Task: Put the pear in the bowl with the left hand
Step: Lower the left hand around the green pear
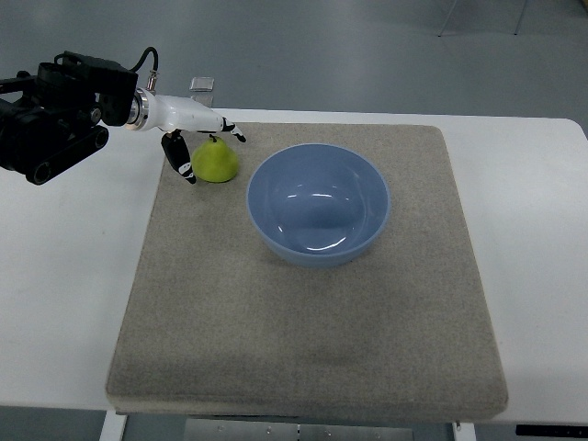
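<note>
A green pear (218, 162) stands upright on the grey mat (303, 303), just left of the light blue bowl (319, 203). The bowl has nothing in it. My left hand (204, 142) comes in from the upper left and hovers at the pear. Its fingers are spread around the pear: one black-tipped finger (186, 168) hangs down on the pear's left side and others reach over its top by the stem. The fingers are not closed on the fruit. My right arm does not show.
The mat lies on a white table (64, 294). A small clear block (203, 86) sits at the table's far edge behind the hand. The black arm body (55, 110) fills the upper left corner.
</note>
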